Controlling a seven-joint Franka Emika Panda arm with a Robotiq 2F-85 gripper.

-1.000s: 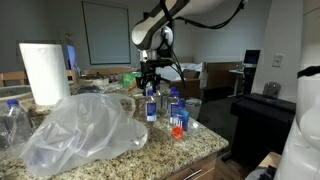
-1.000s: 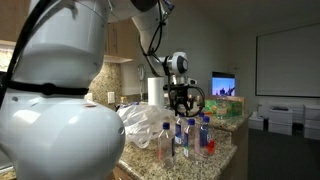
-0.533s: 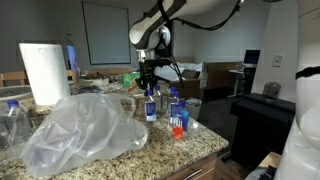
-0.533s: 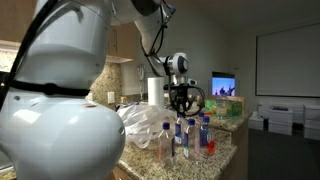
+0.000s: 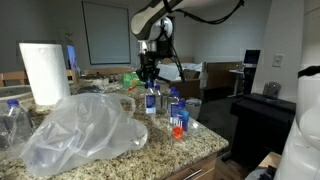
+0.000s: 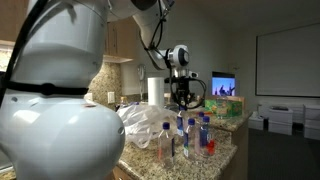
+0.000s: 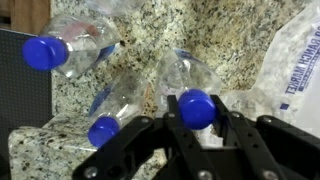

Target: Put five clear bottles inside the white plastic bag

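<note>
Several clear bottles with blue caps (image 5: 176, 107) stand upright on the granite counter, right of the crumpled white plastic bag (image 5: 85, 130). My gripper (image 5: 149, 83) hangs over them, shut on the cap of one clear bottle (image 5: 150, 101), which is upright beneath it. In the wrist view the gripper (image 7: 196, 108) has its fingers against both sides of the held bottle's (image 7: 188, 74) blue cap. Two more bottles (image 7: 76, 52) (image 7: 118, 100) show below, and the bag (image 7: 296, 68) lies to the right. In an exterior view the gripper (image 6: 181, 99) stands above the bottle group (image 6: 190, 136), with the bag (image 6: 145, 120) behind.
A paper towel roll (image 5: 42, 72) stands behind the bag. More bottles (image 5: 12, 120) sit at the counter's far left. A small red-capped container (image 5: 178, 128) is near the front edge of the counter (image 5: 190, 150). Office furniture stands in the background.
The gripper closed on the bottle's blue cap and has risen slightly with the bottle.
</note>
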